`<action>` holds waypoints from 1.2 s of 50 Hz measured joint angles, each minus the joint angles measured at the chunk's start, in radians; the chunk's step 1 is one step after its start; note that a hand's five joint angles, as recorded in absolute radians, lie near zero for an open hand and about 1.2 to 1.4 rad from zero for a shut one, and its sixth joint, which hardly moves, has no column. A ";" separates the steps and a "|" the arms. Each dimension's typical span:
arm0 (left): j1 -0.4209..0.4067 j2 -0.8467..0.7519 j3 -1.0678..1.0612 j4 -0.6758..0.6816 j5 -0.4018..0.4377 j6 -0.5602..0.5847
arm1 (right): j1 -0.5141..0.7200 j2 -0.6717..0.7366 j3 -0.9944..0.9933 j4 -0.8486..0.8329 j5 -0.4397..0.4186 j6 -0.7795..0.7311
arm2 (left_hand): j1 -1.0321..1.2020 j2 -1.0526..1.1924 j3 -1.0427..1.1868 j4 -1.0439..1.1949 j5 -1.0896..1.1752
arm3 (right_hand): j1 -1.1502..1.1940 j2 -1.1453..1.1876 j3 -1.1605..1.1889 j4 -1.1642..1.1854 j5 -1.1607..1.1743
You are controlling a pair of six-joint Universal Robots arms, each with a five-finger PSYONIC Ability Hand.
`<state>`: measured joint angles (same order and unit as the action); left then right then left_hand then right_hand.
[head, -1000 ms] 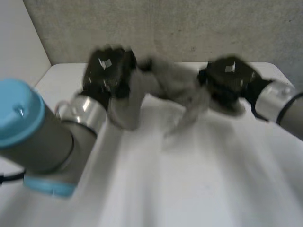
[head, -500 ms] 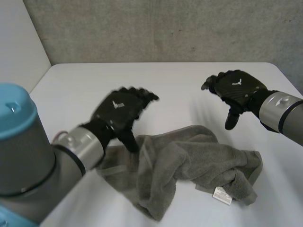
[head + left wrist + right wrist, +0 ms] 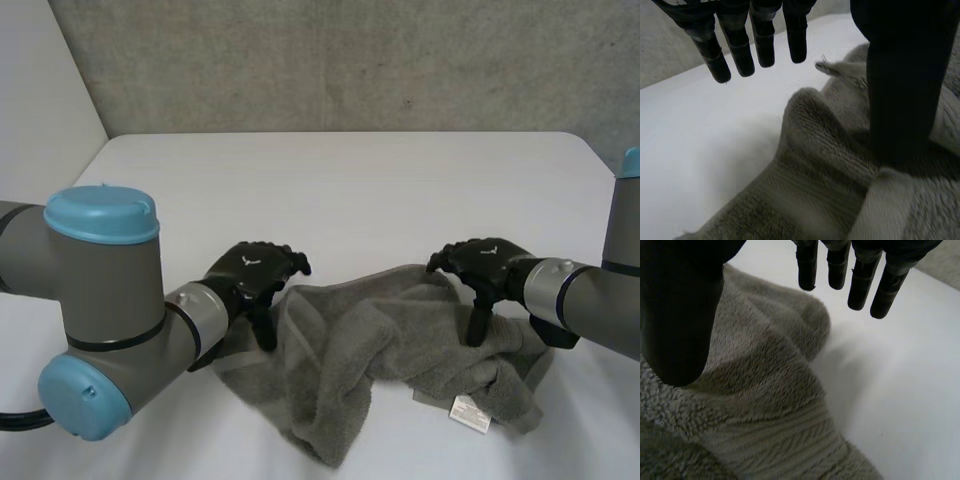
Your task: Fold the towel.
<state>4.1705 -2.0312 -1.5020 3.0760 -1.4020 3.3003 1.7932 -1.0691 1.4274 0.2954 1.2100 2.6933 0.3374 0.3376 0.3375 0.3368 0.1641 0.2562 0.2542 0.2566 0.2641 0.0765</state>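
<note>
Our left robot hand (image 3: 250,272) and right robot hand (image 3: 490,262) are spread, thumbs over the towel (image 3: 390,335). It stretches between them.

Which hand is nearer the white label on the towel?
Right. The right hand is at the towel's right side, close behind the white label; the left hand is at the towel's opposite edge.

Head camera looks down from behind, between the arms (image 3: 100,290), over the table (image 3: 350,180). Wrist cameras look closely along left hand (image 3: 900,75) and right hand (image 3: 680,310); all share the towel (image 3: 380,340).
</note>
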 measured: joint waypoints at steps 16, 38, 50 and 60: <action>-0.028 -0.001 -0.021 -0.030 0.002 0.078 | 0.009 0.041 -0.002 -0.018 0.010 -0.036 | 0.135 0.135 0.135 0.136 0.131 | 0.744 0.735 0.735 0.727 0.746; -0.031 -0.003 0.014 0.003 -0.003 0.073 | 0.028 0.051 -0.056 -0.062 0.009 -0.036 | 0.825 0.861 0.860 0.862 0.837 | 1.059 1.058 1.077 1.068 1.081; 0.049 0.092 0.302 0.215 -0.136 0.048 | 0.087 -0.212 -0.169 -0.553 0.028 0.057 | 0.832 0.878 0.877 0.880 0.849 | 1.065 1.064 1.077 1.068 1.081; 0.069 0.178 0.188 0.346 -0.204 -0.016 | 0.088 -0.318 -0.069 -0.610 0.055 0.174 | 0.602 0.587 0.590 0.614 0.626 | 1.065 1.064 1.081 1.068 1.081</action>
<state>4.2393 -1.8536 -1.3139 3.4225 -1.6065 3.2841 1.8815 -1.3873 1.3580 -0.3142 1.2646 2.8677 0.9397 0.9247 0.9273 0.9509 0.7897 1.3217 1.3177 1.3380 1.3319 1.1576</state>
